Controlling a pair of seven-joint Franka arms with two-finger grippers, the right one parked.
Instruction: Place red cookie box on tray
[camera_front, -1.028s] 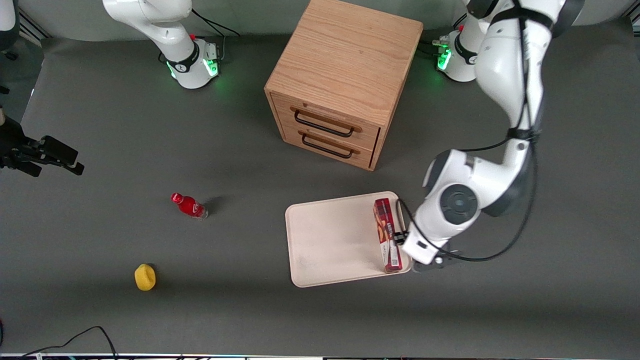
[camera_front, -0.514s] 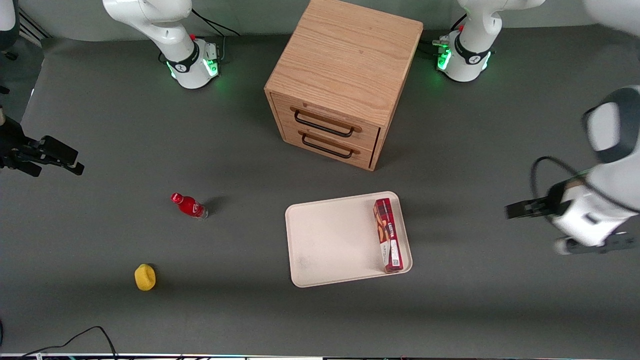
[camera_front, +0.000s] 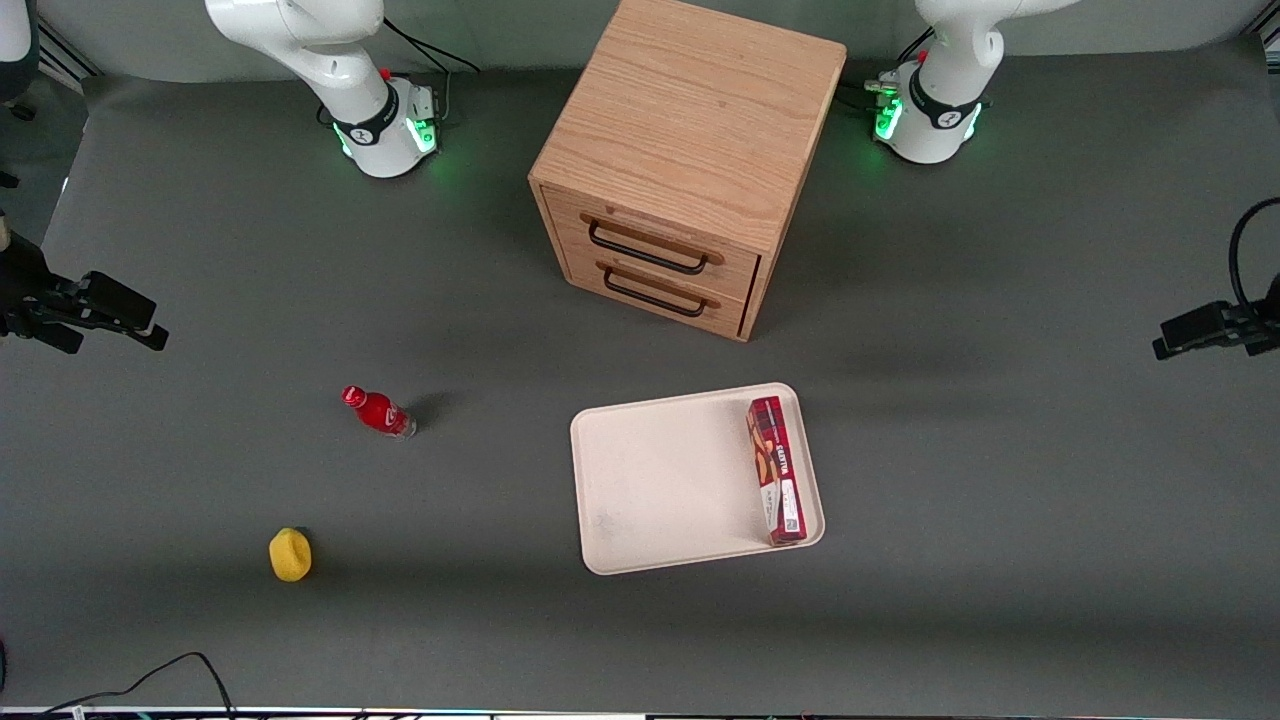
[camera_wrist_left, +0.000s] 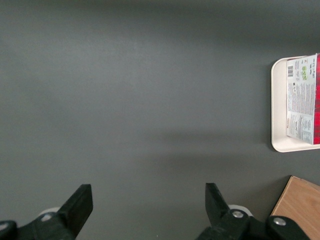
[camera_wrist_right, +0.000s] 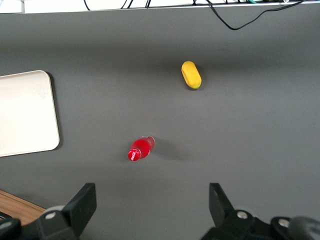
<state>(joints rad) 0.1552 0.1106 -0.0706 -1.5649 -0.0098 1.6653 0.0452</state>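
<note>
The red cookie box (camera_front: 776, 470) lies flat on the cream tray (camera_front: 660, 480), along the tray's rim toward the working arm's end of the table. In the left wrist view the box (camera_wrist_left: 304, 97) shows its white label end inside the tray's rim (camera_wrist_left: 278, 100). My left gripper (camera_front: 1175, 340) hangs at the working arm's end of the table, well away from the tray. Its fingers stand wide apart over bare mat, and the gripper (camera_wrist_left: 148, 192) is open with nothing between them. The right wrist view shows one end of the tray (camera_wrist_right: 25, 112), with the box out of view.
A wooden two-drawer cabinet (camera_front: 690, 160) stands farther from the front camera than the tray; its corner (camera_wrist_left: 300, 210) shows in the left wrist view. A small red bottle (camera_front: 378, 411) and a yellow object (camera_front: 290, 554) lie toward the parked arm's end.
The left arm has pulled away from the tray to the working arm's end of the table. The red cookie box stays where it lay on the tray.
</note>
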